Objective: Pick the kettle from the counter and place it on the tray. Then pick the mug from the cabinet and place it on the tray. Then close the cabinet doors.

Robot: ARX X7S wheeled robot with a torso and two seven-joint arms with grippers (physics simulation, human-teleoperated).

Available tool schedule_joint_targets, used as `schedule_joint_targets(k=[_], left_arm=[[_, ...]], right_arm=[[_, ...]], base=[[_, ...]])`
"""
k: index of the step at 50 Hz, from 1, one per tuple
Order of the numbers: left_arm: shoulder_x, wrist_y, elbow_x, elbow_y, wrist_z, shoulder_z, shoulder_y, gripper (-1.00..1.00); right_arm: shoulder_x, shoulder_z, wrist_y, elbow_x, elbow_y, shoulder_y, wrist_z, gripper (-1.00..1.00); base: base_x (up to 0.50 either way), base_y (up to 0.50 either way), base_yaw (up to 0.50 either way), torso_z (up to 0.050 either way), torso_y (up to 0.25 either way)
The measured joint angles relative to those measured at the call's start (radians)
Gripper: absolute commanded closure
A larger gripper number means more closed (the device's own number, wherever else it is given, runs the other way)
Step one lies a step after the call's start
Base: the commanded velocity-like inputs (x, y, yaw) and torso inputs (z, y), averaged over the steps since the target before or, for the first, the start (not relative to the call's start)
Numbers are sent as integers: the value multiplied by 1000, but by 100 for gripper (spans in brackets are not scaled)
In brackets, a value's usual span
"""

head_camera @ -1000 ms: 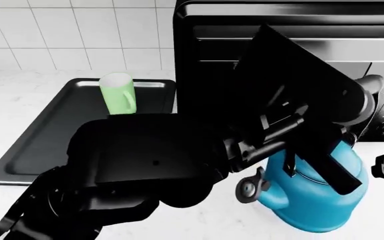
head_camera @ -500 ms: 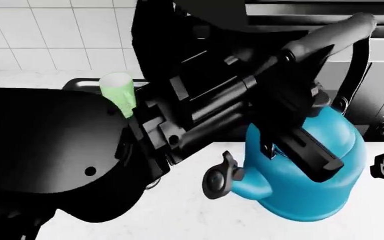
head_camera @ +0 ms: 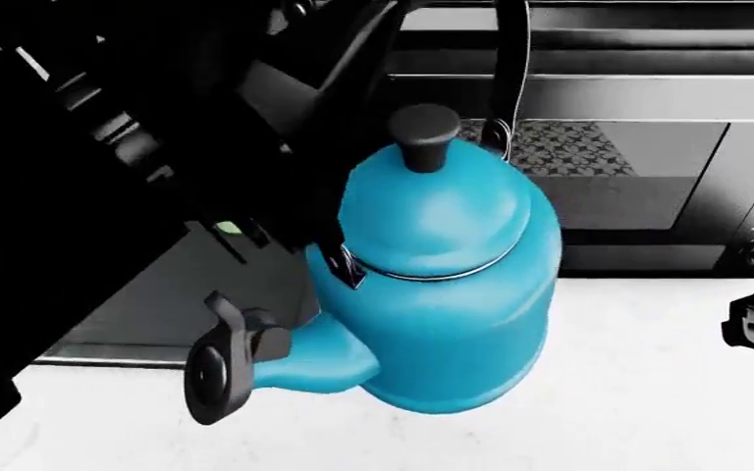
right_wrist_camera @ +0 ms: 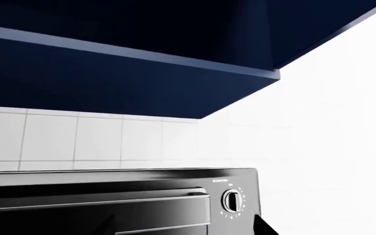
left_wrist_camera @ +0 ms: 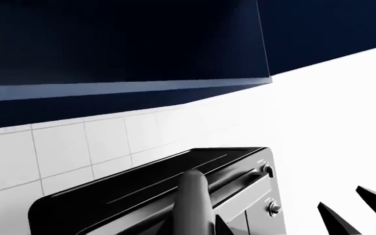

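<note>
My left arm carries the blue kettle [head_camera: 443, 285] by its bail handle, hanging clear above the desk [head_camera: 639, 392]; the tool itself is hidden, so I cannot tell its closure. Tray [head_camera: 154, 314] placement is pending. A green sliver beside it is probably the mug [head_camera: 227, 228].

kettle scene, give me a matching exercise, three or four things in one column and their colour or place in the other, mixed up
Things:
1. kettle
2. lid knob
3. counter
4. oven dial

Descriptions:
A. white with faint grey veining
B. bright blue, lifted in front of the black oven
C. black, on top of the kettle
D. silvery round control at the oven's front edge, in the right wrist view

Pairs: 1-B, 2-C, 3-A, 4-D
</note>
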Motion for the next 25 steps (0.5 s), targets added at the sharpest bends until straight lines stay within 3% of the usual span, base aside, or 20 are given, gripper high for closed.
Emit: schedule_joint_targets(k=[12,25], left_arm=[[-160,-19,-82,-13,-62,-52,-52,100],[-279,-64,-49,-68,-61,-91,-50,100]], right_arm=[[0,13,-2,10,1,-3,-14,-100],[0,24,-3,20,7,-8,-30,-100]], base=[[0,0,0,0,0],[0,0,0,1,1]])
